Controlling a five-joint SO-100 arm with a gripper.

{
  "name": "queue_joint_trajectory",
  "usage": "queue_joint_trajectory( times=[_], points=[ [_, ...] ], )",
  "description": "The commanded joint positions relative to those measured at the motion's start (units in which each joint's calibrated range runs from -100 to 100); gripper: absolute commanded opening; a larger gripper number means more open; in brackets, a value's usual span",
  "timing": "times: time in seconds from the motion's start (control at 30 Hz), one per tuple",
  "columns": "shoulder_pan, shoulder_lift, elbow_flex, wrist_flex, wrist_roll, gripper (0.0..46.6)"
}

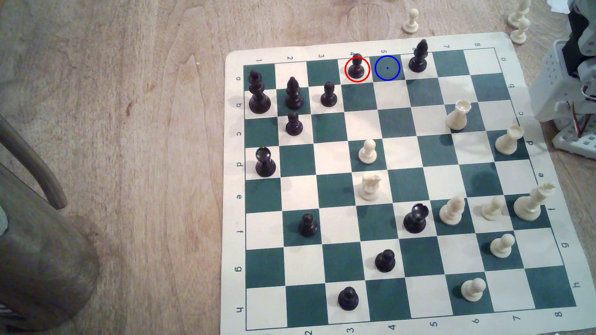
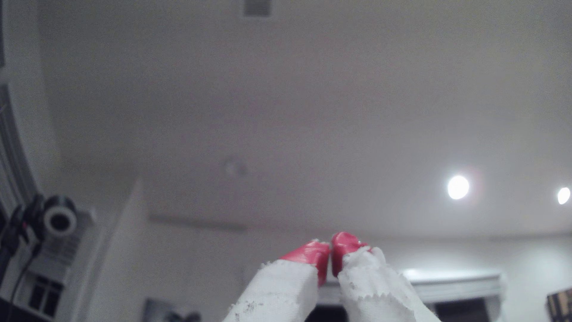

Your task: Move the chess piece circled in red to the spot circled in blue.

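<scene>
While the arm (image 1: 567,64) sits folded at the exterior view's far right edge, beside the board's corner, its gripper (image 2: 330,254) points up toward a pale ceiling in the wrist view, the two red-tipped fingers (image 2: 312,252) pressed together with nothing between them. A green and cream chessboard (image 1: 232,193) lies flat on a wooden tabletop (image 1: 129,129). The black pawn (image 1: 357,67), ringed in red, stands upright on a cream square in the board's far row, at the column marked 4. Just beside it, toward the exterior view's right, is the blue-ringed square (image 1: 387,68), dark green with a blue dot at its centre and no piece on it. One square further right in the same row stands a taller black bishop (image 1: 418,57). Other black pieces cluster along the board's left side in the exterior view, and cream pieces gather toward its right side. A cream pawn (image 1: 411,21) stands off the board on the tabletop beyond the far edge. In the wrist view a webcam (image 2: 58,216) and two round ceiling lights (image 2: 458,187) are visible.
</scene>
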Motion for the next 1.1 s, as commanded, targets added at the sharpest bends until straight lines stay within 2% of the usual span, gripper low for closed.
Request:
queue_joint_trajectory(
  times=[0.0, 0.3, 0.4, 0.57, 0.9, 1.07],
  points=[
    [-3.0, -0.2, -0.3, -9.7, 4.6, 0.2],
    [-3.0, -0.2, -9.1, 6.4, 4.6, 0.2],
    [-3.0, -0.2, -15.5, 17.1, 4.6, 0.2],
    [1.6, -0.2, -24.8, 41.3, 4.5, 0.2],
    [5.6, 0.0, -32.8, 65.9, 4.4, 0.2],
    [6.8, 0.0, -31.8, 72.5, 3.6, 0.2]
  ],
)
